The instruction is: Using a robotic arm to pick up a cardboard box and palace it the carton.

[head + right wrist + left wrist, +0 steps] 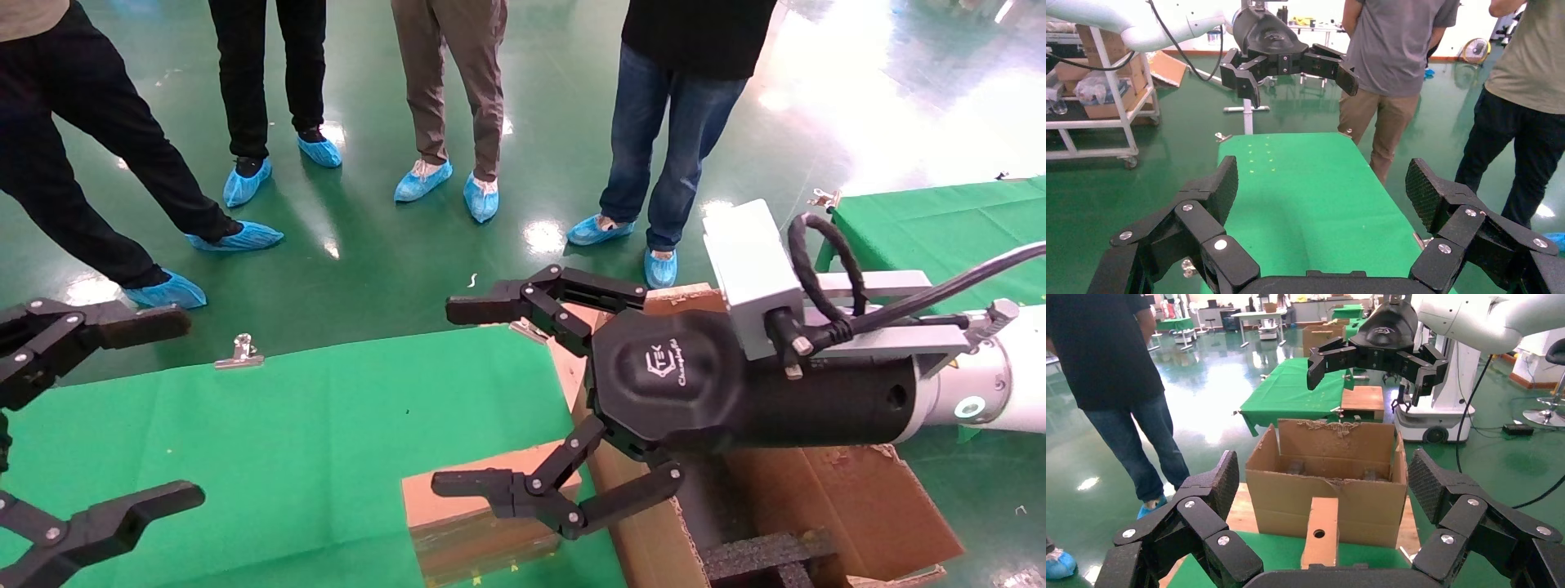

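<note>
The right end effector (462,400), fingers spread wide apart and empty, hangs over the cardboard box (482,523), which lies at the green tabletop's (286,425) near right corner, just beside the carton (817,506). The left end effector (122,408), also spread apart and empty, idles over the tabletop's left edge. A clean pickup likely means lowering squarely so the fingers straddle the box's narrow sides before closing, keeping clear of the carton's ragged flap. One box, one carton, two binder clips (239,351) on the far edge; four onlookers (678,122) in blue shoe covers.
</note>
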Motion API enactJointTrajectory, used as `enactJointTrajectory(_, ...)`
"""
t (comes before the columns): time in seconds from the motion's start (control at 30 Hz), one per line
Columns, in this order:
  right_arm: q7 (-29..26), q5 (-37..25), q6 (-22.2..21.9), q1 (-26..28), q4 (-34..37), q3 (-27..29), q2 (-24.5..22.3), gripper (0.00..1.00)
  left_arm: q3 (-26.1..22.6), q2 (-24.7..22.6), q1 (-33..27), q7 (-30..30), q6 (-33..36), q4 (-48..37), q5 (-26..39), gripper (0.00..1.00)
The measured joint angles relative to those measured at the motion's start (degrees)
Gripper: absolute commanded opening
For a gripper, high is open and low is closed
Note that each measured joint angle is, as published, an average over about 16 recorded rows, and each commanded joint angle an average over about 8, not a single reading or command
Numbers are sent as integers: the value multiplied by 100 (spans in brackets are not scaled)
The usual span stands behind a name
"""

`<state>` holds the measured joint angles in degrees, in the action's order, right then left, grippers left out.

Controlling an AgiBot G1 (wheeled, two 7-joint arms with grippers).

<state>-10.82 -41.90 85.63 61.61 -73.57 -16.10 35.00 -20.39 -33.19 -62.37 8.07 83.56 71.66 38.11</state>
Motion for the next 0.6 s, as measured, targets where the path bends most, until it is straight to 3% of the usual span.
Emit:
enactJointTrajectory(0.4, 0, 0, 0, 0, 0, 0, 0, 100, 0, 0, 0, 0, 0, 0, 0, 98)
enactJointTrajectory(0.6, 0, 0, 0, 0, 0, 1, 0, 100, 0, 0, 0, 0, 0, 0, 0, 24)
